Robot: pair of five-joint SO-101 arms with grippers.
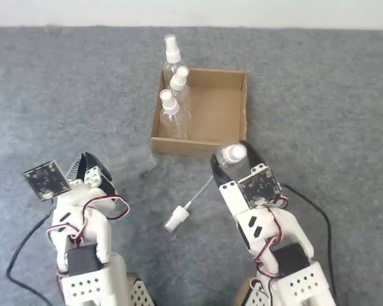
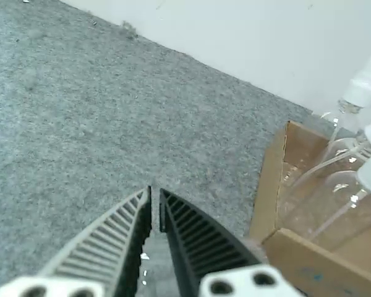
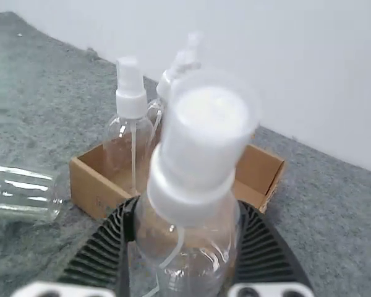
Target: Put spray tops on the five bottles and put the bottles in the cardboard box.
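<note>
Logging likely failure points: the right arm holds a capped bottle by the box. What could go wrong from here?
The bottle in the right gripper sits by the front corner of the box; lowered short, it may catch the wall. Three upright bottles inside stand close together; a nudge might topple them. The uncapped bottle lying on the carpet could roll when grabbed.

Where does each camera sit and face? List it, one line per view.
High view: fixed overhead, looking down on the cardboard box; both arms show, with the left end effector and right end effector.
Left wrist view: on the left wrist, facing the wall and box past its shut end effector.
Right wrist view: on the right wrist, facing the box past its held bottle.
Shared: all three show the box.
</note>
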